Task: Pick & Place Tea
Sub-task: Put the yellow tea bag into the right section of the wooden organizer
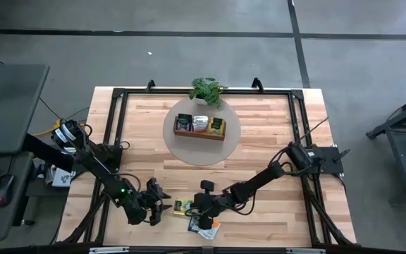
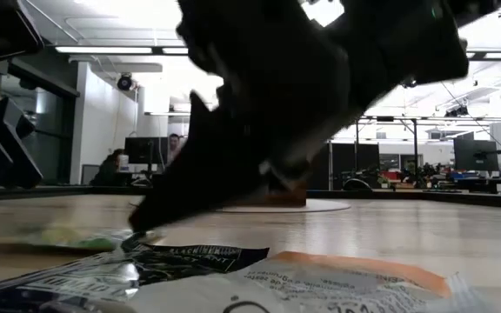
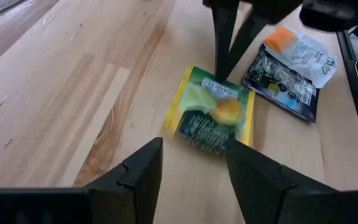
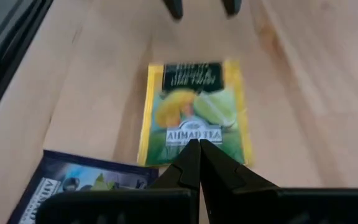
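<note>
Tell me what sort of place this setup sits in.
Probably a robotics lab in an open-plan office: a concrete floor around the wooden table, ceiling strip lights, and desks with monitors behind.

Counts recorded: three loose tea sachets lay at the near edge of the tabletop [image 1: 259, 141]: one yellow-green sachet [image 3: 213, 112], one dark blue-black sachet [image 3: 281, 81], one orange-and-white sachet [image 3: 303, 46]. One wooden tray [image 1: 199, 125] held three sachets. One potted plant [image 1: 207, 89]. Two arms.
</note>
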### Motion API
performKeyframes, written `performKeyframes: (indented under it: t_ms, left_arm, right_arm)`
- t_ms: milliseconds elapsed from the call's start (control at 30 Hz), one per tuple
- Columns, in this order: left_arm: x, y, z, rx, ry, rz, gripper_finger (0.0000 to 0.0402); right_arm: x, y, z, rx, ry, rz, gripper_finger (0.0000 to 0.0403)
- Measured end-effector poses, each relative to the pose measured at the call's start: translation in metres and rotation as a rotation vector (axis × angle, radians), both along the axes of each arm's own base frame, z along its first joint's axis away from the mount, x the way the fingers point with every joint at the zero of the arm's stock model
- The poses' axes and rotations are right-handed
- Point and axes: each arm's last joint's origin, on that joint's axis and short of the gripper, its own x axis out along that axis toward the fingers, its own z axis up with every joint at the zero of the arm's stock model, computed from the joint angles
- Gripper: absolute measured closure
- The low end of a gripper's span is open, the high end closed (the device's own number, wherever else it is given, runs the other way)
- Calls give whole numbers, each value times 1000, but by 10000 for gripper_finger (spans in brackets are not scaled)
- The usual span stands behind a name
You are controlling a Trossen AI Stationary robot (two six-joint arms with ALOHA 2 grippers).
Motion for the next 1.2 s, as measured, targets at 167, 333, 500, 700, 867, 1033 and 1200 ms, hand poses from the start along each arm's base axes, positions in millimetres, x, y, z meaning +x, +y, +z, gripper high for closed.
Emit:
performKeyframes:
  t_ms: [167, 333, 500, 700, 867, 1033, 1200]
  left_arm:
    - [0, 0, 0, -8, 0, 6, 228]
    - [0, 0, 0, -74, 1, 54, 228]
    - [2, 3, 1, -228, -33, 222, 228]
    - [17, 19, -2, -409, 25, 383, 228]
    - [32, 39, -5, -489, 162, 395, 228]
    - [39, 48, -5, -535, 203, 400, 228]
    - [46, 48, -2, -615, 192, 367, 228]
  right_arm:
    - [0, 0, -5, 6, 7, -26, 403]
    - [-1, -1, -7, -13, 24, -51, 403]
    - [-2, -4, -9, -24, 40, -94, 403]
    - [-2, -6, -9, -45, 35, -119, 403]
    - [-2, -7, -10, -63, 31, -131, 403]
    - [-2, -7, -10, -72, 30, -135, 403]
    - [-1, -10, -10, -88, 28, -135, 403]
